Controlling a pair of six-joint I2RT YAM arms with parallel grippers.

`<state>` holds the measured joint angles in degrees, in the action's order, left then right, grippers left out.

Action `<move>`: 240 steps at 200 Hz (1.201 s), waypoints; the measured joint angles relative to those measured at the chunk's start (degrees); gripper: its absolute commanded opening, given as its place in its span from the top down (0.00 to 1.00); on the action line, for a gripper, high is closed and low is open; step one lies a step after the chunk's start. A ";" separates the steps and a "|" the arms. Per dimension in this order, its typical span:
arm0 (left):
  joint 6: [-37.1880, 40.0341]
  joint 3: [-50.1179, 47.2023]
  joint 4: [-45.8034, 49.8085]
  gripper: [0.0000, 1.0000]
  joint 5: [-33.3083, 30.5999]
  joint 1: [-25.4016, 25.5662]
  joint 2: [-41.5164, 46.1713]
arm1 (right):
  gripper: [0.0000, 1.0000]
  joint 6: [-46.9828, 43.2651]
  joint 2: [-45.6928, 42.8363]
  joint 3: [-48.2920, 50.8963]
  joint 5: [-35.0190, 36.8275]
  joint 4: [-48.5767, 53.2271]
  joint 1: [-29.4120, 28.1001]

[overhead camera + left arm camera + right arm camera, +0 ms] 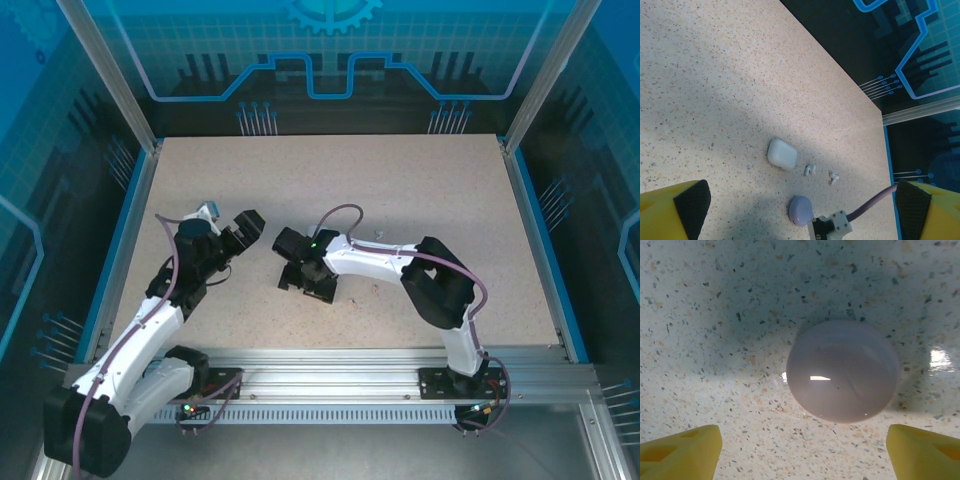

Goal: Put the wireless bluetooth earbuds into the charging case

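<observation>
One purple case [842, 371] lies between the right fingers [680, 450], touching neither.

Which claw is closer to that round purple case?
The right. The right gripper sits just above the round purple case, fingers spread either side; the left gripper, also open, stands farther back with the case ahead of it.

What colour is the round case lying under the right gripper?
Pale lavender, glossy; the round case shows best in the right wrist view.
</observation>
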<state>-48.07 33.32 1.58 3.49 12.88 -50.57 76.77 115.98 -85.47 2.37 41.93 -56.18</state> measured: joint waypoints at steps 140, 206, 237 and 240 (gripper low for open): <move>-0.09 -0.07 -1.03 0.01 0.87 -0.04 -0.02 | 0.14 -1.75 6.54 -12.90 2.16 7.13 3.45; -1.60 -0.13 -0.94 0.01 -0.66 -0.31 -0.17 | 0.14 0.63 11.06 -22.21 7.17 20.74 2.93; -1.81 -0.13 -1.01 0.01 -1.55 -0.31 -0.15 | 0.14 4.76 12.96 -23.63 7.02 23.28 2.38; -1.92 -0.13 -1.01 0.01 -1.66 -0.31 -0.15 | 0.14 5.09 13.25 -23.89 6.99 23.47 2.27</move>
<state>-50.00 33.19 0.58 1.83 12.58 -50.72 81.87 129.23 -109.36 9.37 65.41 -53.91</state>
